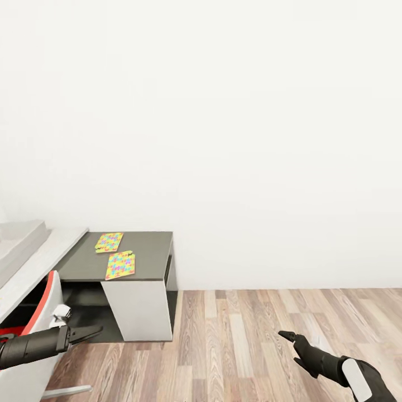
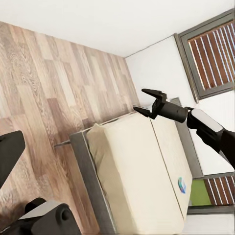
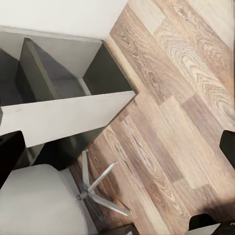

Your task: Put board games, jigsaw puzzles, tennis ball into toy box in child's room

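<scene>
Two jigsaw puzzles point(image 1: 109, 242) point(image 1: 120, 264) lie flat on the lower dark grey wing of the table point(image 1: 148, 251). A pale grey raised shape at the far left edge looks like the toy box point(image 1: 19, 237), cut off by the frame. My left gripper point(image 1: 95, 332) hangs open and empty below the wing, beside the chair. My right gripper point(image 1: 291, 347) point(image 2: 145, 102) is open over the wood floor, holding nothing. In the left wrist view the cream bed point(image 2: 137, 171) carries a small blue board game point(image 2: 182, 185). The tennis ball is out of view.
A red-and-white swivel chair point(image 1: 33, 318) stands at the desk by my left arm, its star base point(image 3: 98, 188) on the planks. The white drawer unit point(image 1: 142, 307) props up the wing. Open wood floor point(image 1: 251, 335) stretches right to the white wall. Shuttered windows point(image 2: 210, 54) sit behind the bed.
</scene>
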